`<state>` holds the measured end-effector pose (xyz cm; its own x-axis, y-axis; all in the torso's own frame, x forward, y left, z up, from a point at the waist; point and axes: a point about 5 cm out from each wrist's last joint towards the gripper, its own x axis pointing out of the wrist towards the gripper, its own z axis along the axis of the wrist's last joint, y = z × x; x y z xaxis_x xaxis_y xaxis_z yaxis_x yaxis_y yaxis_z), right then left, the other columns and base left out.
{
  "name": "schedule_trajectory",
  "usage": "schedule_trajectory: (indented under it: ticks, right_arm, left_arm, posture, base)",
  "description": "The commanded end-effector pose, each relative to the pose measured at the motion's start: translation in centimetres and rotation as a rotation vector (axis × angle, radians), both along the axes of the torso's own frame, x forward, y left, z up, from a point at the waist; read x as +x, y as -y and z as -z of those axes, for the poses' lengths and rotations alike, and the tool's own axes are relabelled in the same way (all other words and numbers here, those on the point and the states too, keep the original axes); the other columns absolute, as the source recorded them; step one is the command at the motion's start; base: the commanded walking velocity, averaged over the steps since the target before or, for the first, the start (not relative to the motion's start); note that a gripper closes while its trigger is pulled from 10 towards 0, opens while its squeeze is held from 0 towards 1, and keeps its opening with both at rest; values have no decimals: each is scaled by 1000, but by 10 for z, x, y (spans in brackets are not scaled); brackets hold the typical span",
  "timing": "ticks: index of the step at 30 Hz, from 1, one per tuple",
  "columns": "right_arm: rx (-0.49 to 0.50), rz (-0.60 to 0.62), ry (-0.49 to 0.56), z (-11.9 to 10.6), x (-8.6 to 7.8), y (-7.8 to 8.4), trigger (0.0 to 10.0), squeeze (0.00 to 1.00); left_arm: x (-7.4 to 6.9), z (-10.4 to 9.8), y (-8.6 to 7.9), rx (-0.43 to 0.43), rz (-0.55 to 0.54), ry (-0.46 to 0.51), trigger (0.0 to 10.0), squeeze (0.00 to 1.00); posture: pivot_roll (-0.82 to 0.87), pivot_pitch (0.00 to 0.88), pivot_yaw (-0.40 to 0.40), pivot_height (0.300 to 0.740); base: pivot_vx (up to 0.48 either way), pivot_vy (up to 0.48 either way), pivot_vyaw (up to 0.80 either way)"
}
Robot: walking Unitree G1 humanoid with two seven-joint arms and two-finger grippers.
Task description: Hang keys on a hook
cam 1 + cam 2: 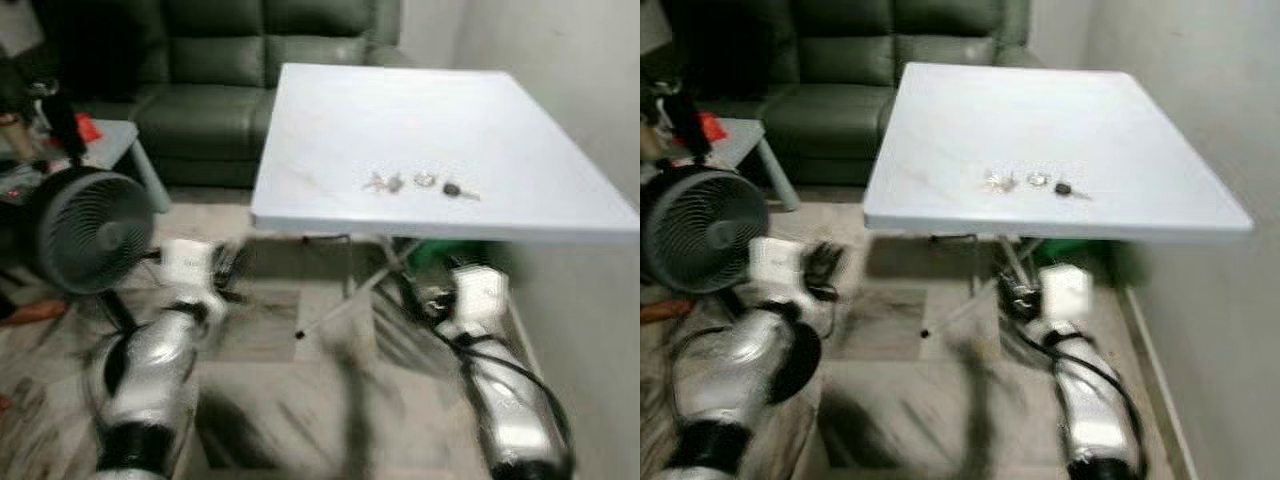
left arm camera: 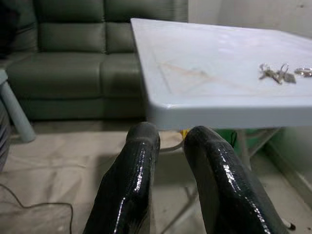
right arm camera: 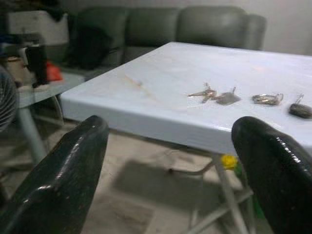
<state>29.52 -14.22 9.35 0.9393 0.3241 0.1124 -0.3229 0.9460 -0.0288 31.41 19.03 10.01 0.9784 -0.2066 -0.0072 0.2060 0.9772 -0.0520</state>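
Note:
A bunch of keys (image 1: 383, 183) lies on the white folding table (image 1: 450, 110) near its front edge, with a small ring (image 1: 425, 180) and a black key fob (image 1: 455, 189) just to its right. Both arms are in front of the table, blurred. My left gripper (image 2: 170, 139) is partly open and empty, level with the table's front edge and left of the keys (image 2: 275, 74). My right gripper (image 3: 168, 131) stands wide open and empty, in front of the table edge, facing the keys (image 3: 214, 95).
A dark green sofa (image 1: 220, 70) stands behind the table. At the left are a round floor fan (image 1: 78, 228) and a small side table (image 1: 115, 140) with clutter. A wall (image 1: 590, 80) runs close on the right. Metal legs (image 1: 360, 290) cross under the table.

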Motion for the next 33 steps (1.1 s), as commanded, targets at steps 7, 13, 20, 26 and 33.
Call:
schedule_trajectory:
  ticks: [7, 13, 20, 26, 33]
  right_arm:
    - [-8, 26, -8, 2, -3, 16, 10000, 0]
    - [-16, 12, -10, 2, -4, 14, 10000, 0]
    - [-25, -2, -11, 2, -5, 13, 10000, 0]
    - [-86, -34, -5, 2, -5, 9, 10000, 0]
    - [-78, -30, -11, 3, -5, 10, 10000, 0]
  left_arm:
    - [3, -3, 17, -9, 55, 11, 10000, 0]
    - [3, -2, 18, -10, 56, 10, 10000, 0]
    - [1, -2, 19, -10, 55, 8, 10000, 0]
    - [1, -1, 19, -13, 53, 6, 10000, 0]
    - [0, 0, 20, -16, 53, 5, 10000, 0]
  posture:
    - [-77, 0, -12, 740]
    - [-73, 0, -17, 740]
    - [-70, 0, -23, 740]
    - [-69, 0, -25, 740]
    - [-70, 0, -31, 740]
  base:
    - [322, 0, 0]
    - [322, 0, 0]
    - [321, 0, 0]
    - [311, 0, 267]
    - [295, 0, 800]
